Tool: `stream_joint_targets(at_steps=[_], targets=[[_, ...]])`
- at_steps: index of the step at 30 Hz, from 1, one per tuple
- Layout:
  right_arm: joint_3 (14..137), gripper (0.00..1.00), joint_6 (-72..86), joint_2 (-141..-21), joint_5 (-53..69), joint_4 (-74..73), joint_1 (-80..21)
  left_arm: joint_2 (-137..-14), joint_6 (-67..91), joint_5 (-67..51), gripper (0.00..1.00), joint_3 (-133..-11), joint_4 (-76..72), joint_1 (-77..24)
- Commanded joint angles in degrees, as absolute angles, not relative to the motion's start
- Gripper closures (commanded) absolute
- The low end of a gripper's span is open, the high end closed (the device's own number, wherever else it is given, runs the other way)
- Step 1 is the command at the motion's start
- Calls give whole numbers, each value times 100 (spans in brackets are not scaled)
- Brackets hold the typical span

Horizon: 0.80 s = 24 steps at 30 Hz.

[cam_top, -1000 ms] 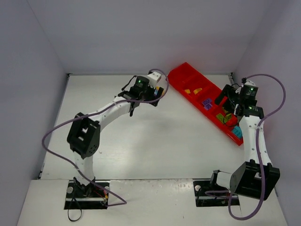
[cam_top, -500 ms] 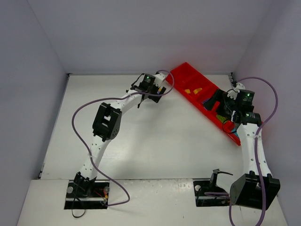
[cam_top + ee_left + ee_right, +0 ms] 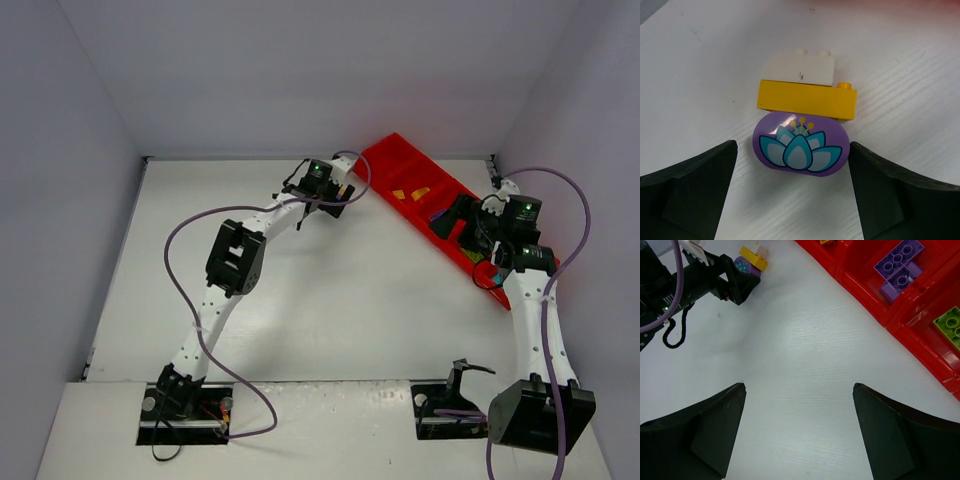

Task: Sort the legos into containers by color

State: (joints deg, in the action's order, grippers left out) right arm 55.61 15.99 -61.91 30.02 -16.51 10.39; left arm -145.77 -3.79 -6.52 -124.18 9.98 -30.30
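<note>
A small stack of legos lies on the white table: a purple oval brick with a lotus print (image 3: 797, 150), a yellow brick (image 3: 807, 100) and a white brick (image 3: 799, 70). My left gripper (image 3: 792, 146) is open, its fingers either side of the purple brick and not touching it. It sits near the tray's far end in the top view (image 3: 338, 198). The red tray (image 3: 385, 165) holds orange-yellow bricks (image 3: 410, 192), purple bricks (image 3: 897, 265) and a lime green brick (image 3: 952, 325) in separate compartments. My right gripper (image 3: 799, 385) is open and empty, above bare table beside the tray.
The left gripper (image 3: 737, 282) and the stack (image 3: 752, 259) show at the top left of the right wrist view. Grey walls close in the table on three sides. The tray runs diagonally along the right side.
My left arm has stretched toward the back, bringing its gripper closer to the tray's far end. My right gripper has shifted slightly left, above bare table beside the tray.
</note>
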Motion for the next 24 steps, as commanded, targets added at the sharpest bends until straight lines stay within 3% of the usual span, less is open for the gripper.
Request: stream_joint_targets(at_steps=[1, 6, 10, 11, 12, 15, 23, 24], targets=[[5528, 15, 1582, -6012, 3173, -1380, 1011, -14519, -237, -589, 15, -12700, 747, -2971], [5458, 14, 1599, -6003, 3173, -1389, 1011, -14537, -158, -668, 21, -12762, 730, -2918], [5458, 14, 1608, -6029, 3190, -1389, 1011, -14450, -123, -834, 41, -12621, 633, -2865], [5467, 14, 1600, -6029, 3190, -1389, 1011, -14423, -88, -887, 55, -12586, 607, -2857], [5467, 14, 1591, -6038, 3199, -1389, 1011, -14388, -70, -1001, 62, -12482, 580, -2848], [5546, 15, 1582, -6082, 3287, -1389, 1002, -13907, -123, -1230, 73, -11790, 151, -2830], [5845, 15, 1626, -6372, 3612, -1380, 826, -12350, -465, -1512, 74, -9590, -1072, -2848], [5871, 15, 1617, -6416, 3630, -1371, 817, -12157, -475, -1573, 68, -9441, -1124, -2848]])
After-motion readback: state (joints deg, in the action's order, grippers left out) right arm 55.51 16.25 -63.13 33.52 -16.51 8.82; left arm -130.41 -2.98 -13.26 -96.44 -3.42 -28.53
